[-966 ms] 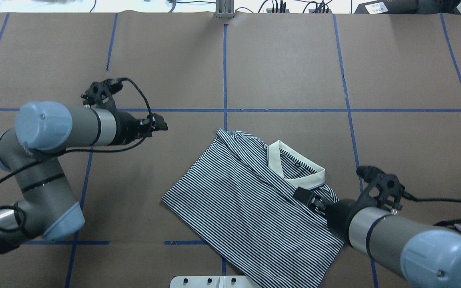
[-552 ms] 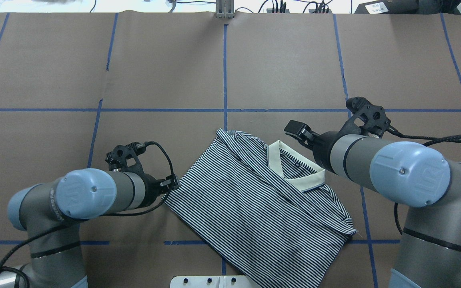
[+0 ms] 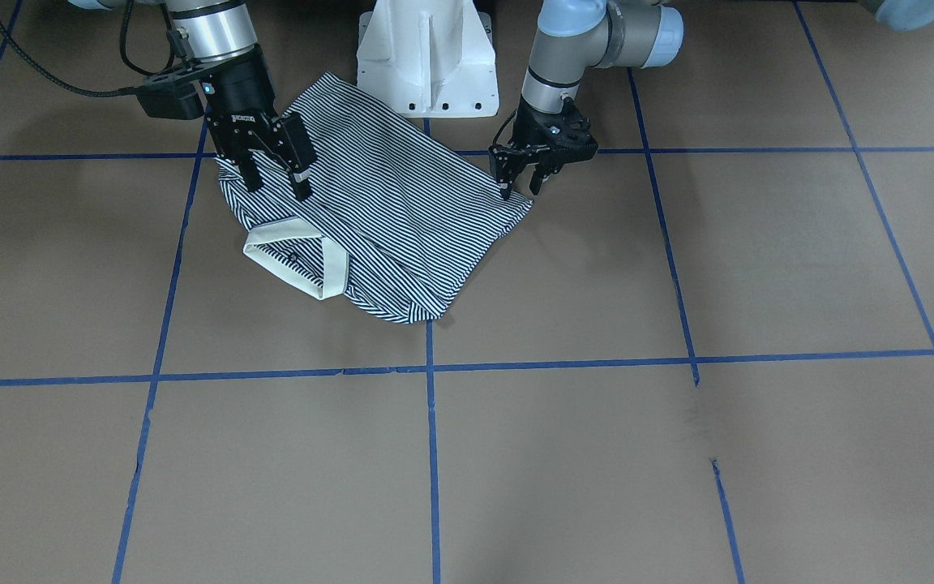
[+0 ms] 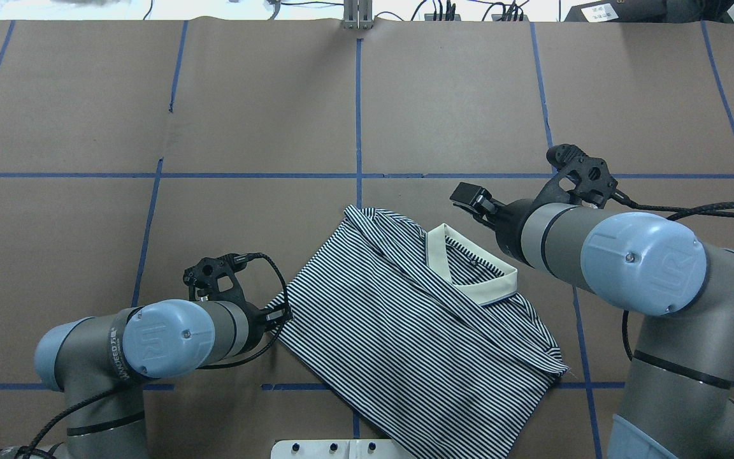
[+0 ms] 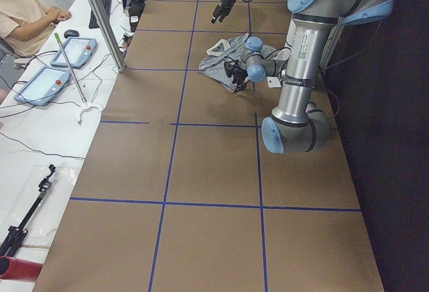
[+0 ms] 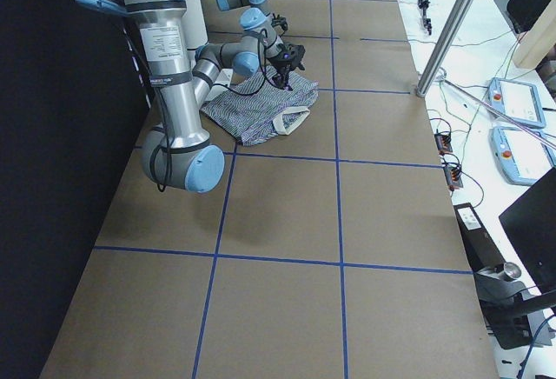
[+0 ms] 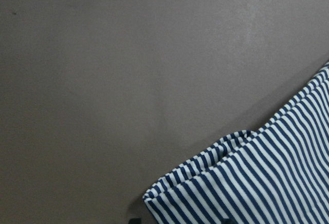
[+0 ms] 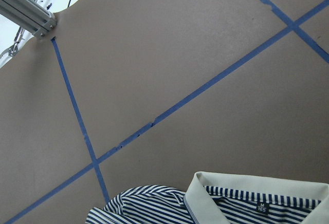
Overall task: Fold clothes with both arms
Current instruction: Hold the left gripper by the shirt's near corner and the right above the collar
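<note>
The striped polo shirt [image 4: 392, 331] lies folded and slanted on the brown table, its cream collar [image 4: 434, 252] toward the far right. My left gripper [image 4: 281, 312] is low at the shirt's left corner, open, and that corner [image 7: 154, 198] shows just ahead of its fingertips in the left wrist view. In the front-facing view its fingers [image 3: 504, 188] stand at the corner's edge. My right gripper [image 3: 275, 186] hangs wide open above the shirt [image 3: 402, 211] near the collar [image 3: 284, 264], holding nothing. The right wrist view looks down on the collar [image 8: 247, 188].
The white pedestal base [image 3: 426, 57] stands on the near side of the shirt. Blue tape lines [image 4: 359, 115] divide the table into squares. A metal post [image 5: 100, 17] rises at the far edge, and a person [image 5: 27, 14] sits beyond it beside tablets [image 5: 40, 84].
My left gripper swung from the far left down to the shirt's left corner. My right gripper stayed high and moved from by the collar toward the far side of the table.
</note>
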Tool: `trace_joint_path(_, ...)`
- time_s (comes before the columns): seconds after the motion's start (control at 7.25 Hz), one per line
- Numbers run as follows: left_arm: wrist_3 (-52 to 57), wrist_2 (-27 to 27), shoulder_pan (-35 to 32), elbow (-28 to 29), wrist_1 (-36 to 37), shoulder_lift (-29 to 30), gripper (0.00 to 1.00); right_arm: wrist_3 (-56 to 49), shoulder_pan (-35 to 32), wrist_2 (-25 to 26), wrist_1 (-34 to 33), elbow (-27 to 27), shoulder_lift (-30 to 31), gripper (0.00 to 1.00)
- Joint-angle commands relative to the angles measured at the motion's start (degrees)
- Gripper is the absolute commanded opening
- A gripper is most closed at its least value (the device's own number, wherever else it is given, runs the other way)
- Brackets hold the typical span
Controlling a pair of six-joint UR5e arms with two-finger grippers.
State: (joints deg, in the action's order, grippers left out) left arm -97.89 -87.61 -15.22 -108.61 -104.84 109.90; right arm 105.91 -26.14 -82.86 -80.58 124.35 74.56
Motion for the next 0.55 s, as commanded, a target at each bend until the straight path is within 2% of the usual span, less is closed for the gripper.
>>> trace_joint_path(0.0,0.24,2.00,0.02,0.42,0.60,0.05,0.60,-0.01,-0.14,0.06,-0.45,0.01,0.14,1.00)
trace_joint_path(0.41,0.33,2.27,0.37,0.77,0.60,0.75,0.59,-0.01,-0.14,-0.02,-1.15,-0.34,0.23,1.00)
